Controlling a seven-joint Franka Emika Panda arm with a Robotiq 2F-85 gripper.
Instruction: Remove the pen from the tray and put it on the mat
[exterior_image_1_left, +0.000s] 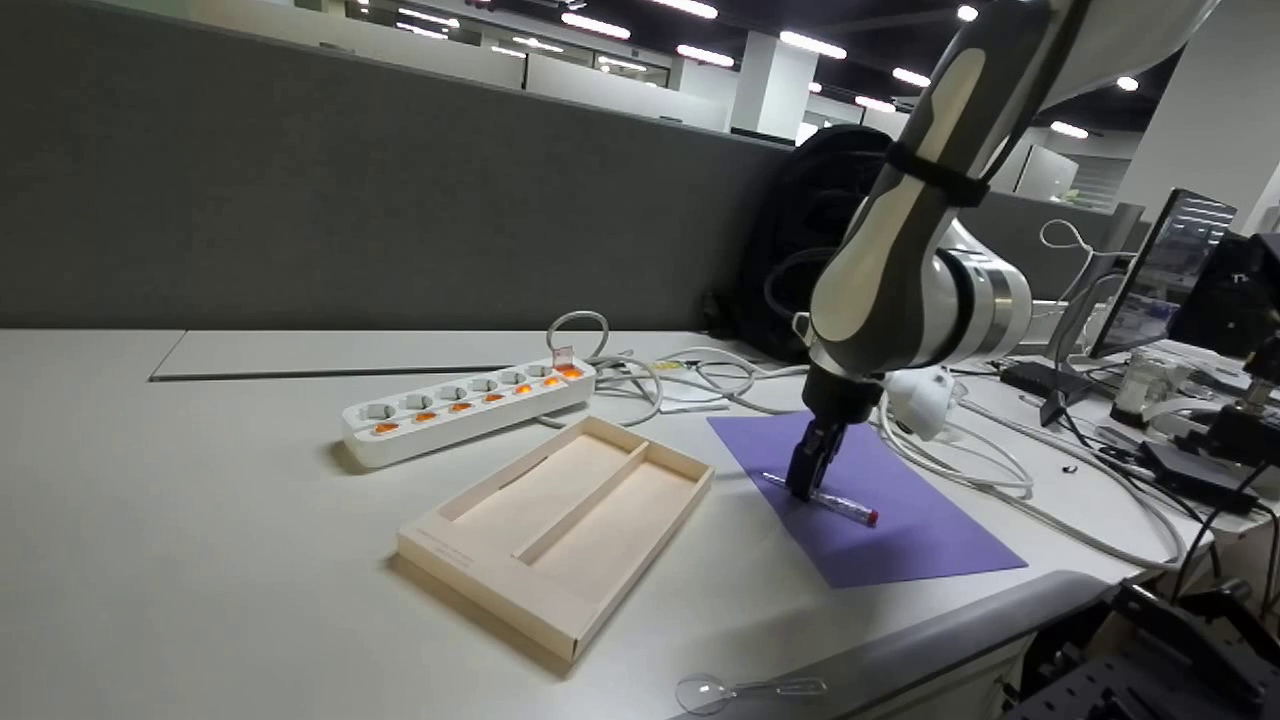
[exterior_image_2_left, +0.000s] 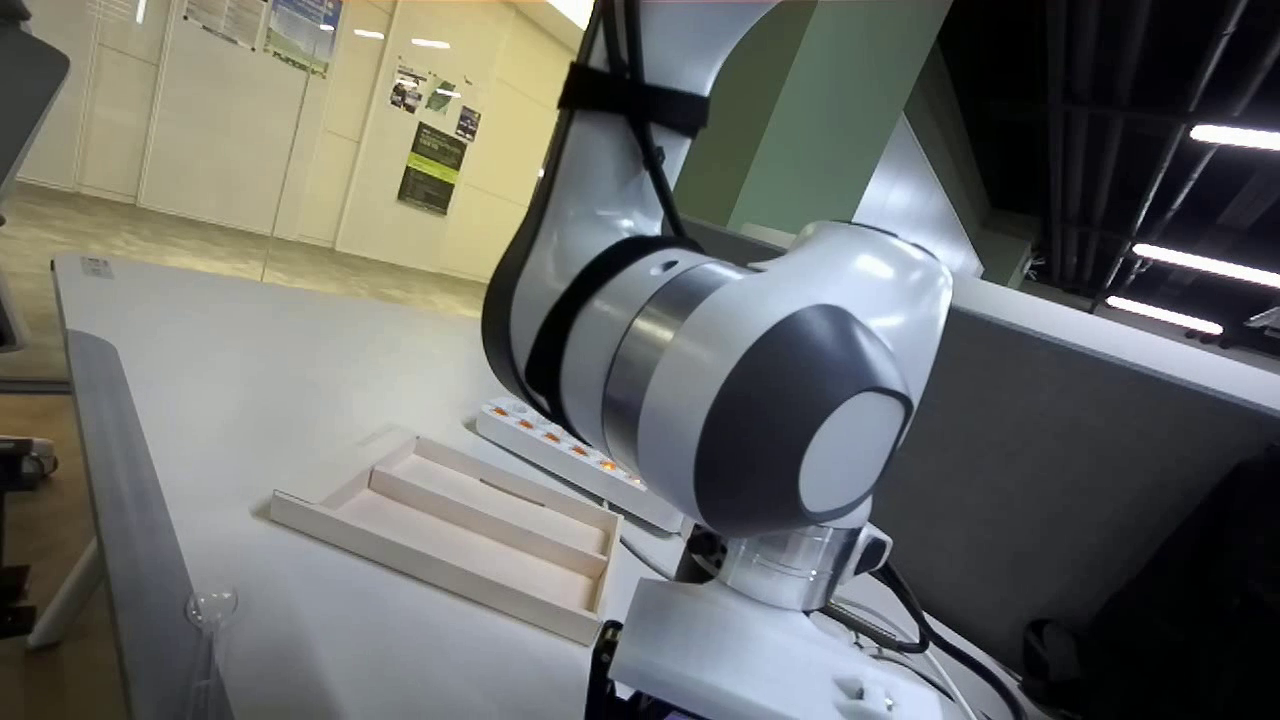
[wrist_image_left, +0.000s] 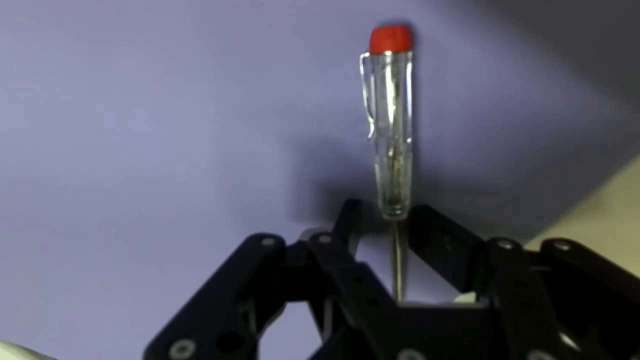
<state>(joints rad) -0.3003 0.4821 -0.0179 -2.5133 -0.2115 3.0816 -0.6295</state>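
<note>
Wrist view: the pen (wrist_image_left: 394, 120) lies on the mat (wrist_image_left: 200, 125), its long axis running between the parted jaws of the claw (wrist_image_left: 386, 215), so we would withdraw straight upward.

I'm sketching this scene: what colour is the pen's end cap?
The pen has a red end cap, shown best in the wrist view.
</note>
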